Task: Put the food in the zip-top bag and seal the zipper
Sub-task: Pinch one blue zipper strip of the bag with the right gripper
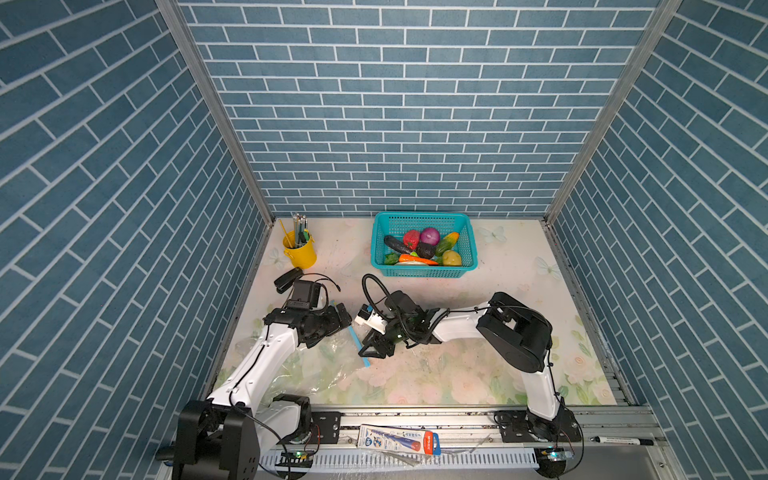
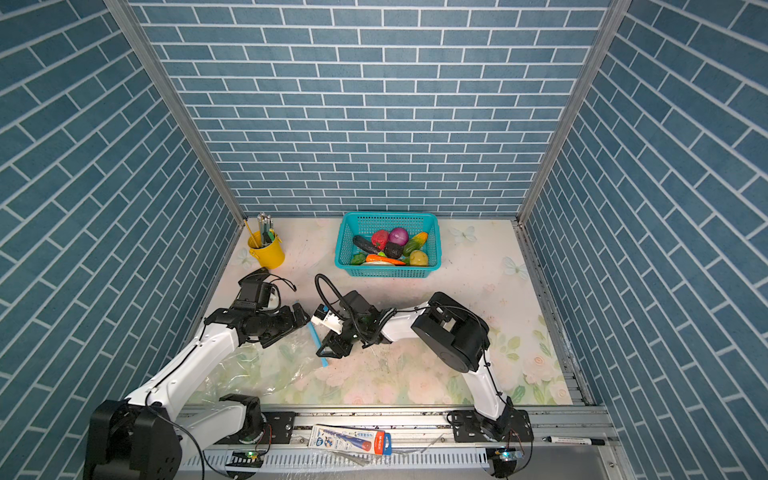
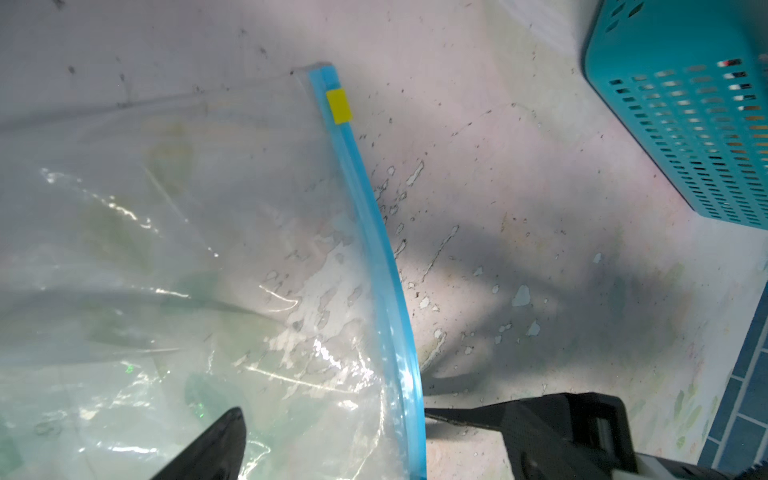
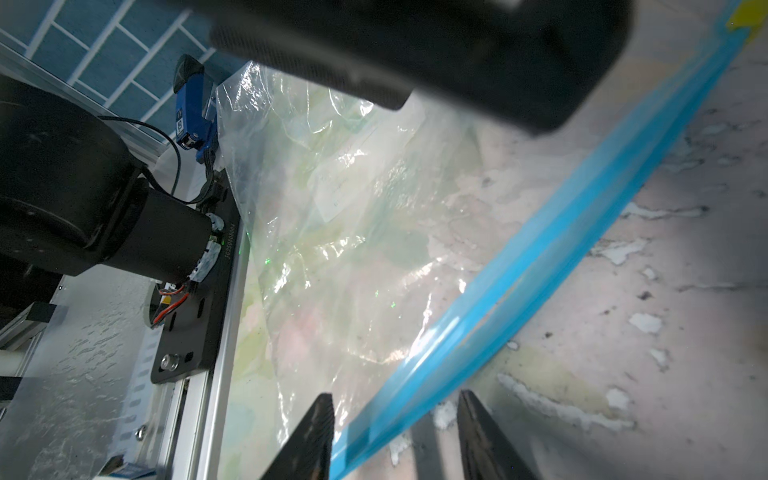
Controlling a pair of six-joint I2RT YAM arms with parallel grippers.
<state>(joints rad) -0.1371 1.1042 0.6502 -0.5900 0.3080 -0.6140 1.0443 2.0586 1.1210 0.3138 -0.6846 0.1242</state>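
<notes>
The zip-top bag (image 1: 307,370) (image 2: 266,365) lies flat and clear at the table's front left. Its light-blue zipper (image 3: 374,232) (image 4: 561,232) faces the middle, with the yellow slider (image 3: 338,106) at the far end. My left gripper (image 1: 338,326) (image 3: 332,419) is open and straddles the zipper: one finger over the bag, the other over bare table. My right gripper (image 1: 368,352) (image 4: 397,415) is open around the strip's near end, with gaps on both sides. The food (image 1: 422,247) (image 2: 390,247) lies in the teal basket (image 1: 419,215).
A yellow cup of pens (image 1: 300,249) stands at the back left, with a black stapler (image 1: 288,279) just in front of it. On the front rail lie a packet (image 1: 399,442) and a marker (image 1: 621,440). Blue brick walls close in three sides.
</notes>
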